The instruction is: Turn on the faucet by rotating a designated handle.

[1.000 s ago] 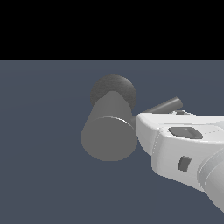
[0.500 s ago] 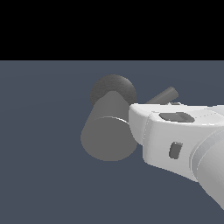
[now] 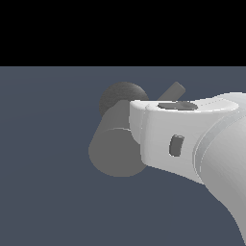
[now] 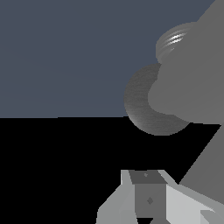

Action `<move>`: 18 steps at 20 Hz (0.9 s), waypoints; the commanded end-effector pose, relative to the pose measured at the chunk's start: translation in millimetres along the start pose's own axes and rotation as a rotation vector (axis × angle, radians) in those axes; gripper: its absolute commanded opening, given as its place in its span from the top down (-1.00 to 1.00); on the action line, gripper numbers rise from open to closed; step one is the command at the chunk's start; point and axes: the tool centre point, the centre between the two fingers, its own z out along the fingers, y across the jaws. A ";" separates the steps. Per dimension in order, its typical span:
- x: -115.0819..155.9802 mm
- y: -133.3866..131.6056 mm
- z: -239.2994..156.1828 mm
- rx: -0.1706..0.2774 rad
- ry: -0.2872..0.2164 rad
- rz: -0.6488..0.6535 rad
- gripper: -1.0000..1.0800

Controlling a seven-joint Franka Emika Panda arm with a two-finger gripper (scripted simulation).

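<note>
- Faucet [image 3: 113, 149] lies centre frame in the exterior view, flat round end toward the camera; near to it, the gripper [image 3: 166, 139] fills the lower right and overlaps its side.
- Jaws: hidden, so I cannot tell their state.
- Handle [image 3: 174, 90] pokes out above the gripper, upper centre-right.
- Best approach, I judge: push near the rod's tip, sweeping steadily around the cylinder.

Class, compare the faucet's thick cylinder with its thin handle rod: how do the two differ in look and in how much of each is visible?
The cylinder is thick and shows a broad flat round end; the handle rod is far narrower. In the exterior view the cylinder is mostly in sight, while only the rod's tip shows above the white gripper. The cylinder points toward the camera; the rod slants up toward the exterior view's right. Both are grey.
</note>
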 end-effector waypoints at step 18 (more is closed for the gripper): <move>-35.3 40.5 0.9 -0.001 -0.034 -0.001 1.00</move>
